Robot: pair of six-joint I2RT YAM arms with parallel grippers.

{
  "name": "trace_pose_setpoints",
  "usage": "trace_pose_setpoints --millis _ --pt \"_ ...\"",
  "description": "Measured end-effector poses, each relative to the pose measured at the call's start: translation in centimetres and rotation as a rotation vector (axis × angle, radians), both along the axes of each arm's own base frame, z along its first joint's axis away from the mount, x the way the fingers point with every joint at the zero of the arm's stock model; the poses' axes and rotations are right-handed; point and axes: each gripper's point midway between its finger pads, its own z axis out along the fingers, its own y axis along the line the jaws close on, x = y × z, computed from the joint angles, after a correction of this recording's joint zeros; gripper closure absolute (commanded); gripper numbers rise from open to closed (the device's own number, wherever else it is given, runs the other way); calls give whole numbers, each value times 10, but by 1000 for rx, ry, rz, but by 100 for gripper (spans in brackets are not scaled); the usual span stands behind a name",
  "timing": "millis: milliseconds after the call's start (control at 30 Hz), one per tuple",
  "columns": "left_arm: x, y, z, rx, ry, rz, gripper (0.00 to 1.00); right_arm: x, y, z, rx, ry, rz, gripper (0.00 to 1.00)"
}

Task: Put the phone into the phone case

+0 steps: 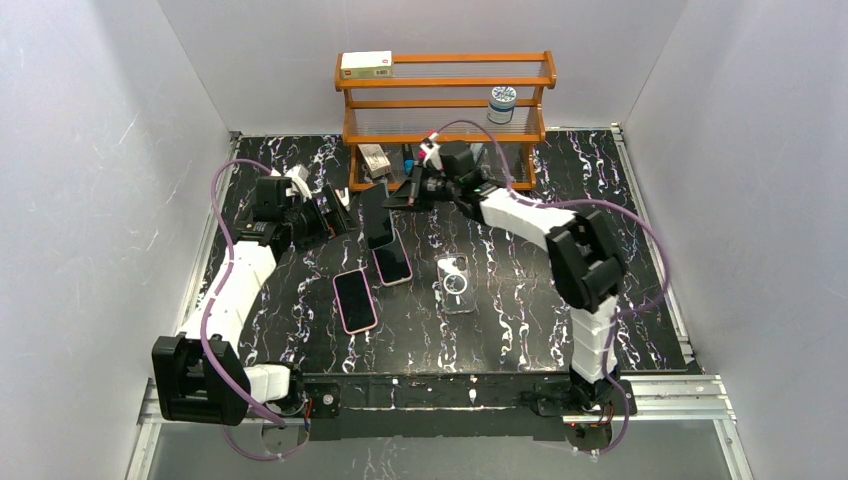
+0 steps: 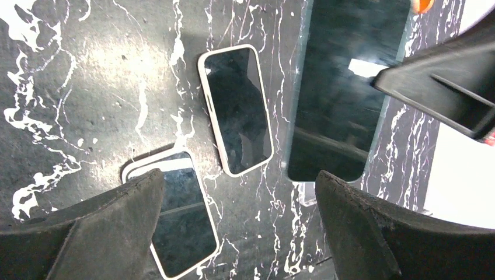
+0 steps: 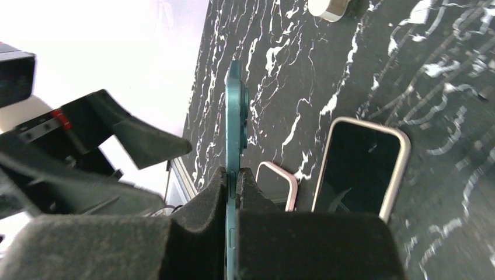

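My right gripper (image 3: 233, 175) is shut on the teal phone (image 3: 234, 116), gripping it by its faces and holding it edge-on above the table. From the top, the phone (image 1: 376, 215) hangs upright between both grippers, with the right gripper (image 1: 408, 193) on its right side. My left gripper (image 1: 335, 215) stands open just left of it, touching nothing. In the left wrist view the phone's dark screen (image 2: 344, 87) fills the upper right, beyond the open left gripper (image 2: 239, 178). The clear phone case (image 1: 453, 283), with a white ring, lies flat on the table to the right.
Two other phones in pale pink cases (image 1: 355, 300) (image 1: 392, 262) lie screen-up on the black marbled table (image 1: 520, 300), under and in front of the held phone. A wooden rack (image 1: 445, 110) at the back holds a white box (image 1: 365, 65) and a jar (image 1: 502, 103).
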Motion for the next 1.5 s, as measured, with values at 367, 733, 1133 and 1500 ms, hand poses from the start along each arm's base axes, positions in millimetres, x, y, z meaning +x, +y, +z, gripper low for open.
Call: trace_pose_setpoints --millis 367,733,1133,1500 --pt "-20 -11 17 -42 -22 -67 15 -80 -89 15 -151 -63 14 99" --pt "-50 -81 5 -85 5 -207 30 -110 -152 -48 -403 30 30 99" --pt "-54 -153 -47 -96 77 -254 38 -100 -187 -84 -424 117 -4 99" --pt "-52 -197 -103 -91 140 -284 47 -107 -181 -109 -372 157 33 99"
